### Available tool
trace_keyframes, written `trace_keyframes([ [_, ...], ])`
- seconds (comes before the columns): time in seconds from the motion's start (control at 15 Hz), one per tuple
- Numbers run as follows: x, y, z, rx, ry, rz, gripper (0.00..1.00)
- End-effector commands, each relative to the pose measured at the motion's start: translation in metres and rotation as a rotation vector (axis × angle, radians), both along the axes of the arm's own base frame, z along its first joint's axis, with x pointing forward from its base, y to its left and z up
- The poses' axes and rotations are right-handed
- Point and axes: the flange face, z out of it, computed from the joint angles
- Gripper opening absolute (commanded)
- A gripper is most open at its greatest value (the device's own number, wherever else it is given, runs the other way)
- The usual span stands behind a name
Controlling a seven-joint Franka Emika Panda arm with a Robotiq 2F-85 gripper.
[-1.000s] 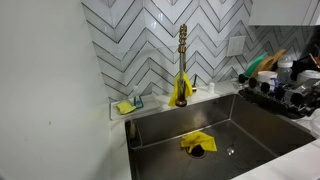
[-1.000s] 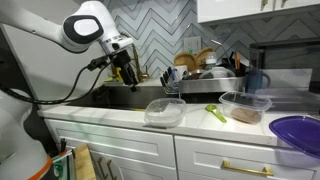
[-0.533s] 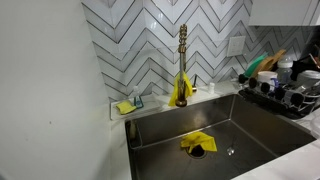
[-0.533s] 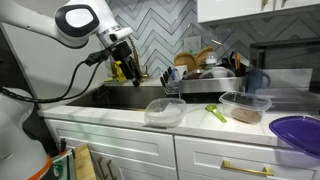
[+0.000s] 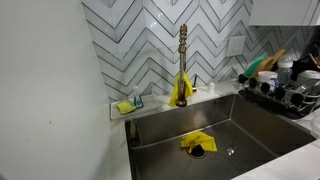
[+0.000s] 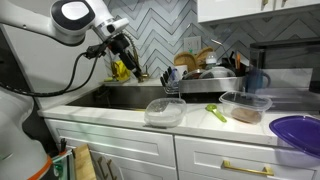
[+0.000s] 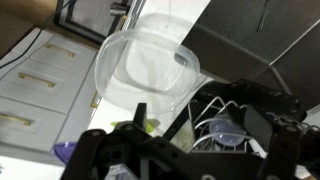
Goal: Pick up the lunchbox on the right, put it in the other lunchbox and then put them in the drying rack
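Two clear plastic lunchboxes sit on the white counter in an exterior view, one on the left point(image 6: 165, 112) and one on the right point(image 6: 245, 106). The black wire drying rack point(image 6: 205, 84), full of dishes, stands behind them beside the sink; it also shows in the other exterior view point(image 5: 284, 96). My gripper point(image 6: 128, 68) hangs over the sink, left of the lunchboxes and well apart from them. In the wrist view the gripper point(image 7: 190, 152) is open and empty. Beyond it are one clear lunchbox point(image 7: 148, 68) and part of the rack point(image 7: 228, 125).
A green spoon point(image 6: 216, 113) lies between the lunchboxes. A purple lid point(image 6: 298, 132) sits at the counter's right end. The steel sink point(image 5: 250, 125) holds a yellow cloth point(image 5: 197, 143). A brass faucet point(image 5: 183, 60) and a sponge point(image 5: 126, 106) stand behind it.
My arm has risen, and the gripper has moved a little upward over the sink. The lunchboxes have not moved.
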Motion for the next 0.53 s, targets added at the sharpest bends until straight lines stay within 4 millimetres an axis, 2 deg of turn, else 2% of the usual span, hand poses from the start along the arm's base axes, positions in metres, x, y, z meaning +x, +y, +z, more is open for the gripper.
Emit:
trace_keyframes([
  [0.0, 0.005, -0.036, 0.038, -0.193, -0.047, 0.008, 1.00],
  [0.2, 0.018, -0.079, 0.058, -0.360, -0.022, 0.063, 1.00],
  [0.47, 0.040, -0.128, 0.058, -0.410, -0.031, 0.070, 1.00],
])
